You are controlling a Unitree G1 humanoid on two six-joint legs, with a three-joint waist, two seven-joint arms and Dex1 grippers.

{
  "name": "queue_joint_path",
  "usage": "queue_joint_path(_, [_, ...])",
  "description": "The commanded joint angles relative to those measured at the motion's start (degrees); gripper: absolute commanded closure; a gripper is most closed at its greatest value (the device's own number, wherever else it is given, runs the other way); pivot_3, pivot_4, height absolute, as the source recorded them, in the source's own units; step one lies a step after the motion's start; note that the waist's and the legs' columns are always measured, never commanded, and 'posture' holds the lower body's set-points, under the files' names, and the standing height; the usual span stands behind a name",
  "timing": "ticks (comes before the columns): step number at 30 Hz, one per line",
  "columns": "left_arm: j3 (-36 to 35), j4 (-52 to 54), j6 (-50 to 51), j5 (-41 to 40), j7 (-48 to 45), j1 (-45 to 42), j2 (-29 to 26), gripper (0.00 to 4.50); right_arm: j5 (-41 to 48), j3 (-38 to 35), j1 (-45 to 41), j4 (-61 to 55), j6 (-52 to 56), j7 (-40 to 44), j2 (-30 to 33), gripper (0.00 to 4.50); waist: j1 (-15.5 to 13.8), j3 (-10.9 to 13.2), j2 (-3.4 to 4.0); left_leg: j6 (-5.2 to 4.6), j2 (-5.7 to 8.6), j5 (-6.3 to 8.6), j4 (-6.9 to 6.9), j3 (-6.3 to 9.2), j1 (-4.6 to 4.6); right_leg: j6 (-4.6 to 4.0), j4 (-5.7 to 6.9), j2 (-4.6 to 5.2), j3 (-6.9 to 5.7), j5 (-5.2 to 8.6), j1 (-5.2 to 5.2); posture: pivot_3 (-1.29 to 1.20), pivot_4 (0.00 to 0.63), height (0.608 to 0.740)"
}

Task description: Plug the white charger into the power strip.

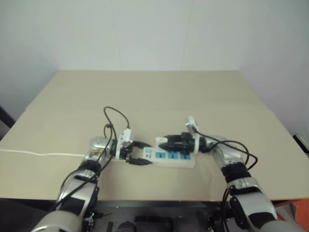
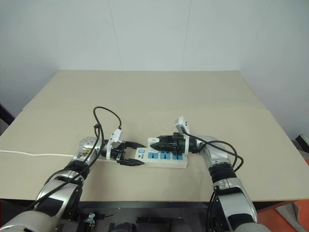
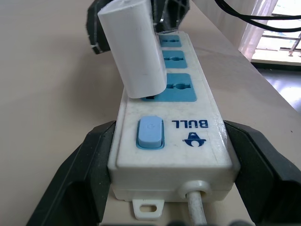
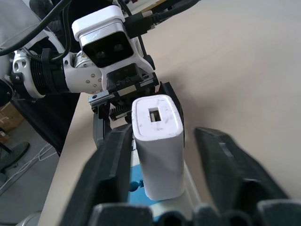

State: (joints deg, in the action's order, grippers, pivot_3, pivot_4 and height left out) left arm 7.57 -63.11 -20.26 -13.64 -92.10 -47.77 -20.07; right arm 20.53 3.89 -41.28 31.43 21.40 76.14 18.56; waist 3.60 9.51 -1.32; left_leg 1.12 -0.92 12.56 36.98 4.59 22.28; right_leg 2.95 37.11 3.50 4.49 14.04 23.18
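L gripper (image 2: pixel 129 153) lies low on the tabletop (image 2: pixel 159 92), pointing inward at the near end of the power strip (image 2: pixel 163 157). Its jaws stand wide, one each side of the strip's switch end; in the left wrist view the strip sits btwn them w/ both jaws against its sides, so gripping it to hold it still. L forearm angles in across the near tabletop edge, wrist bent in. Strip's thin cord (image 2: pixel 29 154) trails off to the L.

Centre: the white charger (image 3: pixel 134 47) stands tilted on the first blue socket next to the switch, lower end at the socket, not seated flush.

R gripper (image 2: pixel 159 143) comes in level from the R, over the strip. One finger touches the charger's side, the other stands off it, so jaws not fully clamped; likely mid-grip, to press the plug home. R elbow out, wrist bent in.
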Motion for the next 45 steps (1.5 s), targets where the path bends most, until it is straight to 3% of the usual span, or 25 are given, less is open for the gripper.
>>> queue_joint_path(1, [-0.15,1.43,-0.52,-0.59,-0.4,0.2,0.43,1.25,0.77,-0.36,0.39,-2.33,-0.26,0.8,0.68,3.35,-0.02,0.0,0.0,0.0,0.0,0.0,0.0,0.0,0.0,0.0,0.0,0.0,0.0,0.0,0.0,0.0,0.15,0.74])
queue_joint_path(20, [0.07,1.42,-0.57,-0.46,-0.4,0.02,0.23,1.25,-1.02,0.24,4.89,-1.22,-22.49,4.36,-0.8,3.41,-0.22,0.01,0.0,0.01,0.0,-0.01,0.01,0.0,-0.01,0.02,0.0,-0.01,-0.01,0.01,0.0,0.0,0.15,0.74])
queue_joint_path(45, [0.01,2.48,0.57,-1.06,-0.4,0.65,0.03,1.25,-7.55,4.58,4.22,8.19,-30.12,3.78,-1.14,3.41,0.26,0.01,0.0,0.01,-0.01,-0.01,0.0,0.0,-0.22,0.01,0.02,-0.01,0.0,0.01,-0.18,0.0,0.15,0.74])
